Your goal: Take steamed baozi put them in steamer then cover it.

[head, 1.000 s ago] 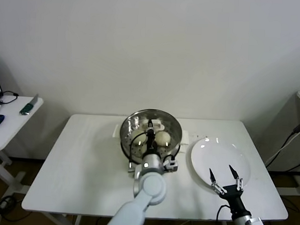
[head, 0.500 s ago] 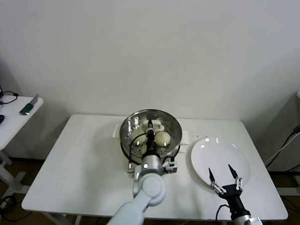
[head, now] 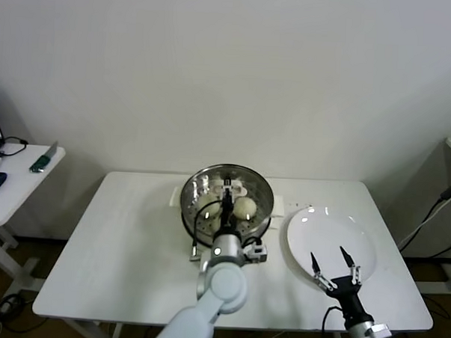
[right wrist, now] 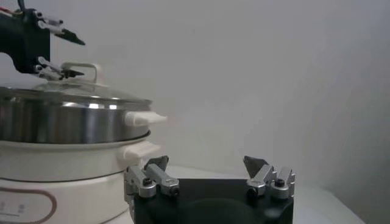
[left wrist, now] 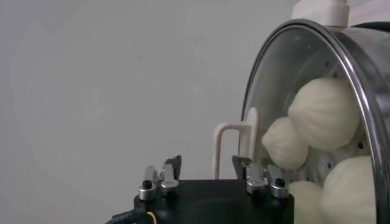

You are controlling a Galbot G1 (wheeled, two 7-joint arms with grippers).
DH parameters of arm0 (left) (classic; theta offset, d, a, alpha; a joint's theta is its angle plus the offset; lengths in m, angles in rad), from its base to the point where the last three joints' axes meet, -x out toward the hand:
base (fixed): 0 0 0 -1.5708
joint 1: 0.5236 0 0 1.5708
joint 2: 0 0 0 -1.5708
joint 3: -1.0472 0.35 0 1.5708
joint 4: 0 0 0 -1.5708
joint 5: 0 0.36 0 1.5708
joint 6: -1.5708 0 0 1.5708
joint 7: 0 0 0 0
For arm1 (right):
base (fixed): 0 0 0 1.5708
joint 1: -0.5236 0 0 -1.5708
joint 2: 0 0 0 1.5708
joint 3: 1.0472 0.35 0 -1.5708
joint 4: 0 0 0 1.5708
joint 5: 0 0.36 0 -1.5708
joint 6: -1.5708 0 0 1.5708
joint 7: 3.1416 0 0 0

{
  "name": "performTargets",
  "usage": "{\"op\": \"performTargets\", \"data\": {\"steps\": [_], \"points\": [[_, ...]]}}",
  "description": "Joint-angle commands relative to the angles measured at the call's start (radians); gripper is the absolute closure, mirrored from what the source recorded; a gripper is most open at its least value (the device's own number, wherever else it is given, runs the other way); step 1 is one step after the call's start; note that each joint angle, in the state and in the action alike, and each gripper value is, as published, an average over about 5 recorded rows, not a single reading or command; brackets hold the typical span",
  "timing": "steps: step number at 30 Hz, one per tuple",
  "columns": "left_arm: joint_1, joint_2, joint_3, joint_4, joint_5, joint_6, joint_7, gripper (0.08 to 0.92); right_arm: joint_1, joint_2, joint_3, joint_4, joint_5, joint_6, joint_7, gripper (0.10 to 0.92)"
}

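The steel steamer (head: 194,209) stands on its white pot base (right wrist: 58,167) at the table's middle back. The glass cover (right wrist: 73,94) lies on it, and several steamed baozi (left wrist: 323,112) show through the glass. My left gripper (head: 228,194) is over the cover, open, its fingers (left wrist: 173,167) standing on either side of the white handle (left wrist: 226,149) without gripping it. The same gripper (right wrist: 64,55) shows spread at the handle (right wrist: 79,65) in the right wrist view. My right gripper (head: 331,267) hangs open and empty near the table's front right.
A white plate (head: 335,226) lies right of the steamer, under my right gripper (right wrist: 206,164). A small side table (head: 15,178) with a few items stands off to the left. The white table (head: 125,247) reaches past the steamer on both sides.
My left gripper has opened and let go of the cover's handle; the cover rests on the steamer. The right gripper has drifted slightly toward the steamer.
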Motion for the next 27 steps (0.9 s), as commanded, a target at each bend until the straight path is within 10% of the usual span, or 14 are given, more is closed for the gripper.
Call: {"op": "performTargets", "data": {"steps": [1, 10, 22, 27], "points": [[0.046, 0.060, 0.002, -0.104, -0.024, 0.048, 0.016, 0.398, 0.002, 0.002, -0.004, -0.005, -0.003, -0.002, -0.002, 0.203], [0.090, 0.157, -0.057, -0.318, -0.335, 0.048, -0.134, 0.186, 0.005, 0.008, -0.016, 0.005, 0.035, -0.025, 0.013, 0.203], [0.255, 0.320, -0.412, -0.471, -1.190, -0.087, -0.523, 0.177, 0.012, 0.011, -0.022, 0.035, 0.044, -0.051, 0.096, 0.203], [0.369, 0.299, -0.638, -0.444, -1.523, -0.313, -0.531, 0.177, 0.021, 0.020, -0.023, 0.043, 0.048, -0.057, 0.132, 0.203]]}}
